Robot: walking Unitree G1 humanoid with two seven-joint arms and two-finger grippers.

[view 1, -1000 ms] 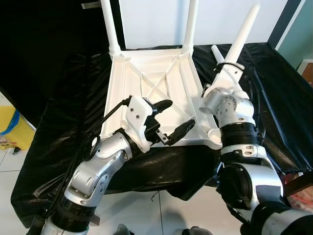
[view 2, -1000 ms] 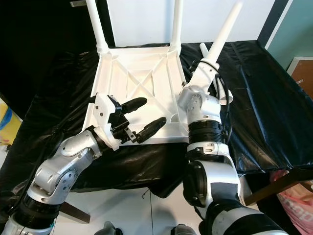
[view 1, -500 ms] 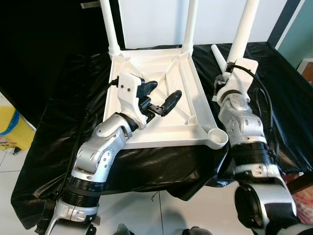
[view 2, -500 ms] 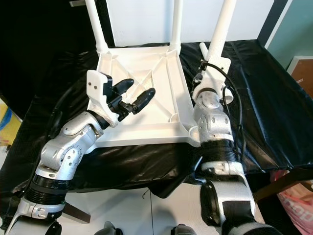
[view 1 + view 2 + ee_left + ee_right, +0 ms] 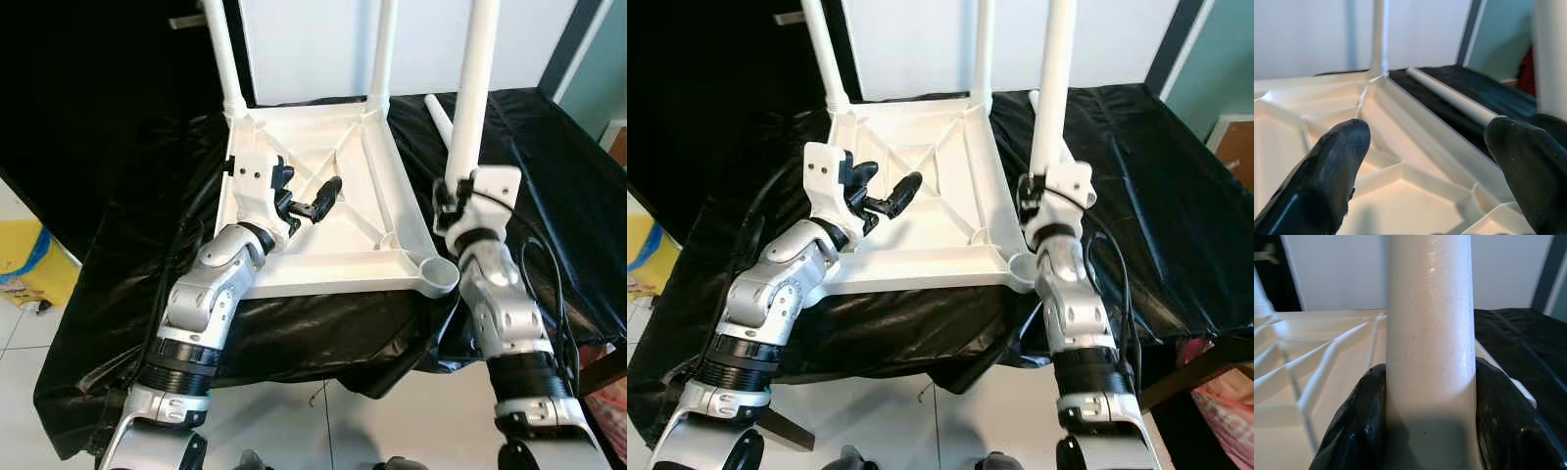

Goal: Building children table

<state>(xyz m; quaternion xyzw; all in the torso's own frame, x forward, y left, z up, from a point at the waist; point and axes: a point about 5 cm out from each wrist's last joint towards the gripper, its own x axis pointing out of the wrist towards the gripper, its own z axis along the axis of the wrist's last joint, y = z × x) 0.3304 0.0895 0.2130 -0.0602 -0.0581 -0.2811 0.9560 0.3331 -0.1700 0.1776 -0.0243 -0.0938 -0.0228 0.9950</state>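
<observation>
The upturned white tabletop [image 5: 323,211] lies on the black cloth [image 5: 549,186], two legs already standing at its 12 o'clock corners; the right gripper [image 5: 1425,431] grasps a third leg [image 5: 472,88] upright by the 5 o'clock socket [image 5: 437,274]; the left gripper [image 5: 306,196] hovers spread apart over the tabletop's 9 o'clock side; a loose leg [image 5: 438,116] lies at 2 o'clock.

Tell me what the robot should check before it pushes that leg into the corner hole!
1. Right gripper holding the leg tightly: ok.
2. Leg upright: ok.
3. Leg directly over the near right socket: not ok, it stands behind it.
4. Socket empty: ok.
5. Left gripper steadying the upturned tabletop: not ok, it is open above it.
6. Fourth leg within reach on the black cloth: ok.
</observation>
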